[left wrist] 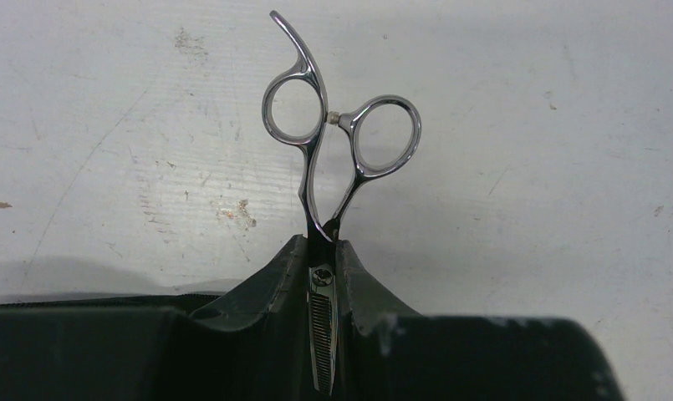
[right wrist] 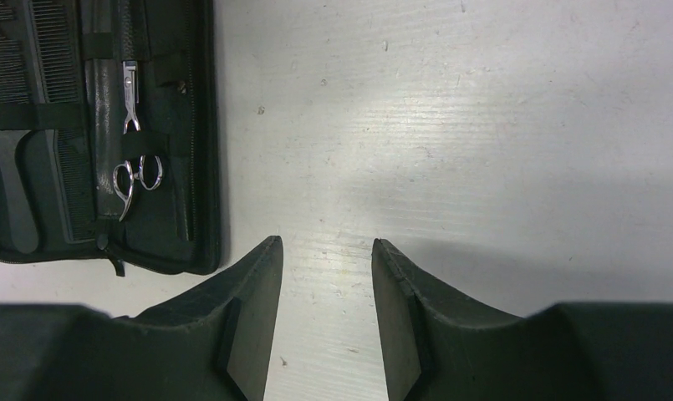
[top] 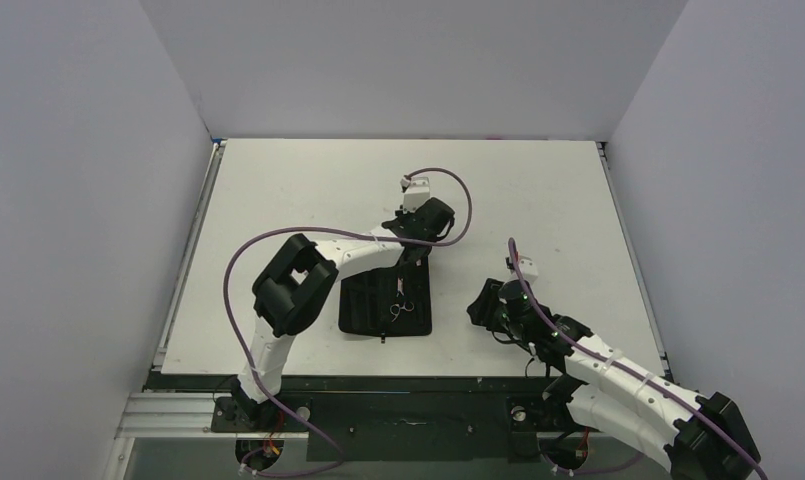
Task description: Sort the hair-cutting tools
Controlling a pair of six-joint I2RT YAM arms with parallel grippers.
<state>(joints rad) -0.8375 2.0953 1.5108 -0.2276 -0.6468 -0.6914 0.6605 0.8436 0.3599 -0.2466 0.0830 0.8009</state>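
My left gripper (left wrist: 320, 242) is shut on the blades of a pair of thin silver scissors (left wrist: 321, 280). Their two finger rings point away from it, over the white table. In the top view this gripper (top: 412, 250) is at the far edge of the open black zip case (top: 363, 310). A second pair of silver scissors (right wrist: 136, 175) lies strapped inside the case (right wrist: 195, 125), also seen from above (top: 399, 310). A black comb (right wrist: 61, 75) lies strapped in the case beside it. My right gripper (right wrist: 324, 244) is open and empty over bare table, right of the case (top: 488, 310).
A small silver part of the strapped scissors shows in the case above their strap. The white table (top: 538, 200) is walled on three sides. The left arm's purple cable (top: 458, 200) loops over the wrist.
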